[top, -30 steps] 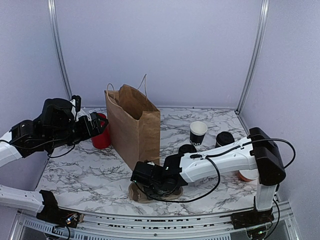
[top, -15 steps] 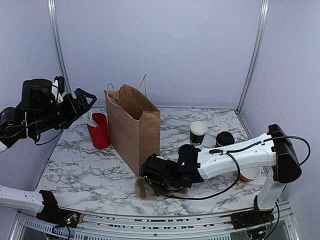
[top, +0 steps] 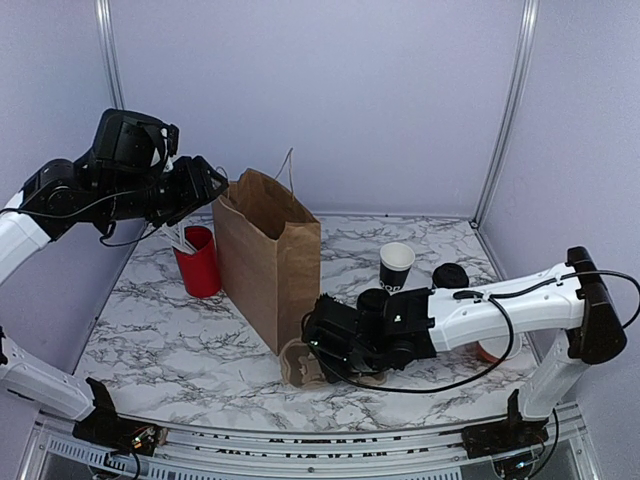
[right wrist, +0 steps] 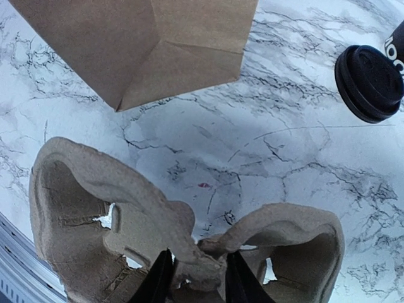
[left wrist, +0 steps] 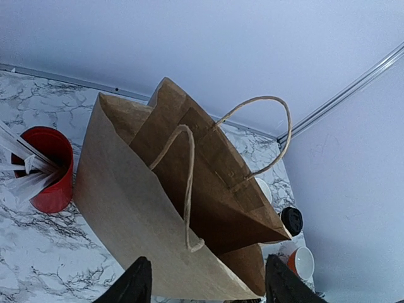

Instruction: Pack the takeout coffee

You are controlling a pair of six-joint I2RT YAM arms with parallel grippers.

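Note:
An open black cup [top: 396,266] with white print and a white inside stands right of the brown paper bag [top: 268,255]. A black-lidded cup [top: 450,277] stands further right, and its lid [left wrist: 291,220] shows in the left wrist view. Another round black lid [right wrist: 369,82] lies near my right arm. My left gripper [top: 212,188] hovers open above the bag's [left wrist: 145,214] near wall, fingers wide apart around nothing [left wrist: 208,287]. My right gripper [right wrist: 196,278] is shut on the centre ridge of a brown pulp cup carrier [right wrist: 95,208], low at the table's front beside the bag's corner [top: 298,365].
A red cup [top: 198,262] with white sticks stands left of the bag. A small orange bowl [top: 495,350] sits at the right, partly behind my right arm. The bag's rope handles [left wrist: 189,183] hang over its open mouth. Metal frame posts run along the back walls.
My left arm swung up and right from the red cup to the bag's top edge, its jaws narrowing somewhat. My right arm lifted the carrier up and slightly to the right.

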